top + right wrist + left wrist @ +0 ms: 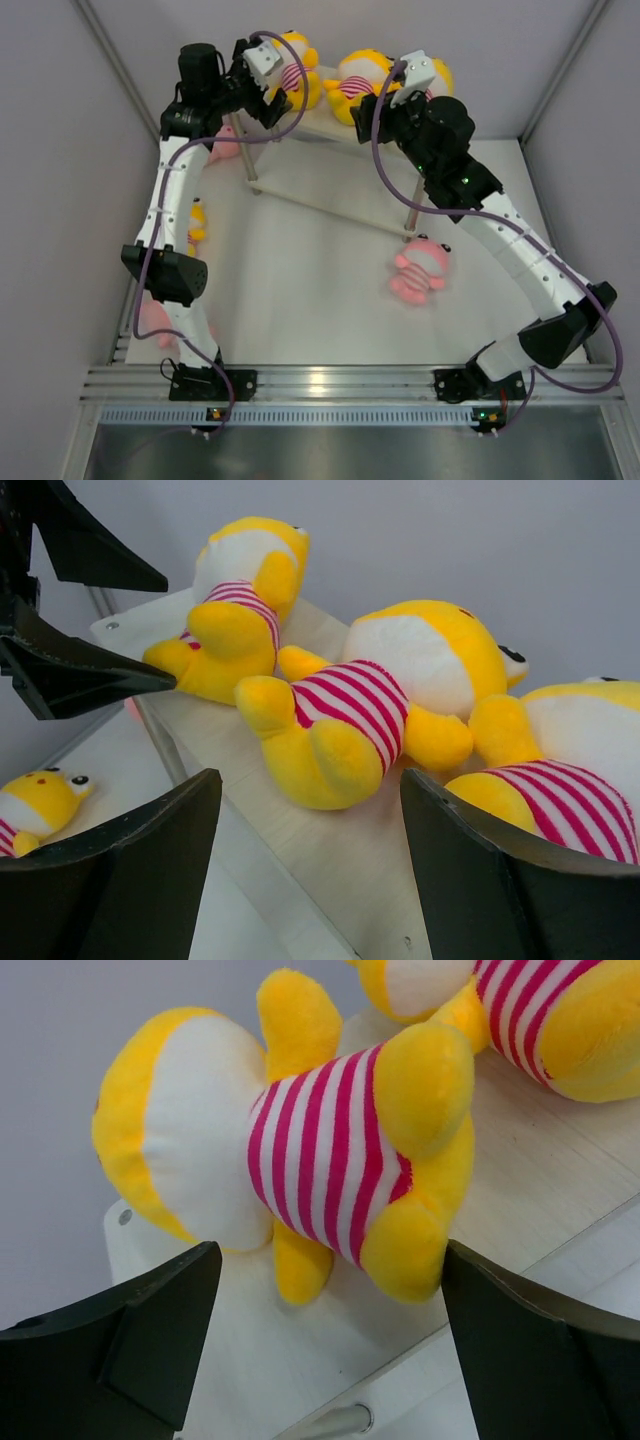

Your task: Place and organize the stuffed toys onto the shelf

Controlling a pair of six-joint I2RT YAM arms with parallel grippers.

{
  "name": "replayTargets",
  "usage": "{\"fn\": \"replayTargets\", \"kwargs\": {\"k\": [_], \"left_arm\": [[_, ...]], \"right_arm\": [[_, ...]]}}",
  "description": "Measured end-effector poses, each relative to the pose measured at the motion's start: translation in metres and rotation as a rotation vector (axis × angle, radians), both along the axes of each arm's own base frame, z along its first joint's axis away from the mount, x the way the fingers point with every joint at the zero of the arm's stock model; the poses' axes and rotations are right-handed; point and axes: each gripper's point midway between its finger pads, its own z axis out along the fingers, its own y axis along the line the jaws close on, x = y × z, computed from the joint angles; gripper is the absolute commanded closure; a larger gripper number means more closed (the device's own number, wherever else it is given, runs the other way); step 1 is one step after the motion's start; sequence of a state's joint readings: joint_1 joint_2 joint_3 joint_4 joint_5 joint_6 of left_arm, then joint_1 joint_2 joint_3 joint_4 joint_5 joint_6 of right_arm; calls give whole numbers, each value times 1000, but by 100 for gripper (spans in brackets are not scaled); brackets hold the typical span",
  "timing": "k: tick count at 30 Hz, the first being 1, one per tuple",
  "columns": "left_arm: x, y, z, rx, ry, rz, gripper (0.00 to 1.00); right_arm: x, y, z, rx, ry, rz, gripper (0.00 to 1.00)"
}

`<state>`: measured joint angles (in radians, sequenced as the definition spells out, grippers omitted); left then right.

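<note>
Three yellow stuffed toys lie on the top board of the shelf [320, 125]: a left one [297, 75], a middle one [355, 88] and a right one [437, 75], partly hidden by my right arm. My left gripper [272, 100] is open and empty just in front of the left toy [320, 1160], whose feet lie between the fingers [150, 1340]. My right gripper [388, 105] is open and empty in front of the middle toy [370, 710]. A pink toy [420, 270] lies on the table. A fourth yellow toy [196, 222] and two more pink toys [226, 142] [155, 320] lie by the left arm.
The shelf's thin metal legs [410, 215] stand on the white table. Grey walls close in the left, right and back. The left gripper's black fingers [80, 670] show in the right wrist view, close to the left toy [235, 600].
</note>
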<state>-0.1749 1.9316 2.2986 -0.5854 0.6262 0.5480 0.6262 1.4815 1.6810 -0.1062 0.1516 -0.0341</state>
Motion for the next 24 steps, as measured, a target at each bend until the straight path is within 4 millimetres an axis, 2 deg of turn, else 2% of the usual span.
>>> {"fn": "replayTargets", "kwargs": {"k": [10,14,17,18,21,24], "left_arm": [[-34,31,55,6,-101,149,3],[-36,40,57,-19,-81,221,6],[-35,55,38,-37,-13,330,6],[-36,62,26,-34,21,373,6],[-55,84,-22,3,133,492,6],[-84,106,-65,56,218,587,5]], "right_arm": [[-11,0,8,16,-25,36,27],[-12,2,9,17,-26,48,27],[-11,3,14,13,-28,52,27],[-9,5,22,18,-39,54,29],[1,17,64,49,-108,73,33],[14,31,101,82,-178,99,34]]}}
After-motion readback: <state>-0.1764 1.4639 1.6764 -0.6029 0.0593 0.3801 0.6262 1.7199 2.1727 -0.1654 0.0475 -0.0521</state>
